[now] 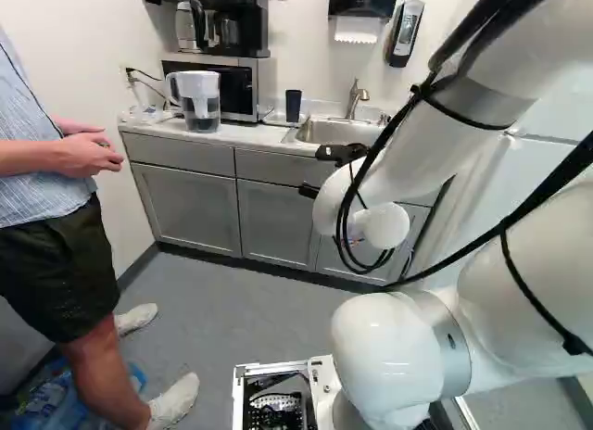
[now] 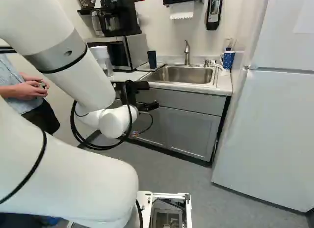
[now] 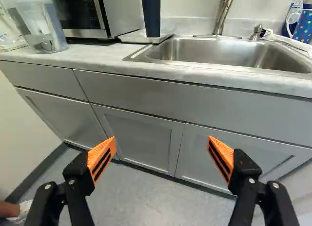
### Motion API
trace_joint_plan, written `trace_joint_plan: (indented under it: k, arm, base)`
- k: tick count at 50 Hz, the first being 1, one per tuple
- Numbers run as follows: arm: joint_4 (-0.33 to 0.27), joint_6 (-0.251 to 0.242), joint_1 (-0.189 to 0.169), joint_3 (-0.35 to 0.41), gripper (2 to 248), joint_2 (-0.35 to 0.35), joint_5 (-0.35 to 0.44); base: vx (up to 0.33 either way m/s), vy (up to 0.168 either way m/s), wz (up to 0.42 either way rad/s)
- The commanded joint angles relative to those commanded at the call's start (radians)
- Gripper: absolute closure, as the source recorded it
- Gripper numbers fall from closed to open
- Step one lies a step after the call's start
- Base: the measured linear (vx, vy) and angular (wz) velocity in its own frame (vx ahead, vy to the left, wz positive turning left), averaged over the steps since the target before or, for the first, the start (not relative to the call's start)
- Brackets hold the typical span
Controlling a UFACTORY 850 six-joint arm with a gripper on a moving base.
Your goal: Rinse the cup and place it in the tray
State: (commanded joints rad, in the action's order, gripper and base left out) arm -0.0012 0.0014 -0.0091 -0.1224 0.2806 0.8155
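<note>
While the cup (image 3: 151, 16) stands upright, the tool (image 2: 153, 95) gapes wide, its 2 fingers empty.

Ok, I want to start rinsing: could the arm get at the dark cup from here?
Probably yes: the gripper is open and nothing shows between it and the dark cup, though it faces the cabinets and may need raising.
</note>
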Motion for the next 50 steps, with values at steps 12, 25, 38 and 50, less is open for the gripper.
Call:
trace_joint_plan:
  k: [12,25,38,50]
  arm:
    - [0.001,-0.001,0.006,0.021,3,-0.001,0.035]
    - [0.001,-0.001,0.009,0.034,3,-0.001,0.055]
    - [0.001,-0.001,0.009,0.035,3,-0.001,0.057]
    - [0.001,-0.001,0.009,0.035,3,-0.001,0.057]
  base:
    - [0.0,0.0,0.0]
    - [0.0,0.0,0.0]
    - [0.0,0.0,0.0]
    - [0.0,0.0,0.0]
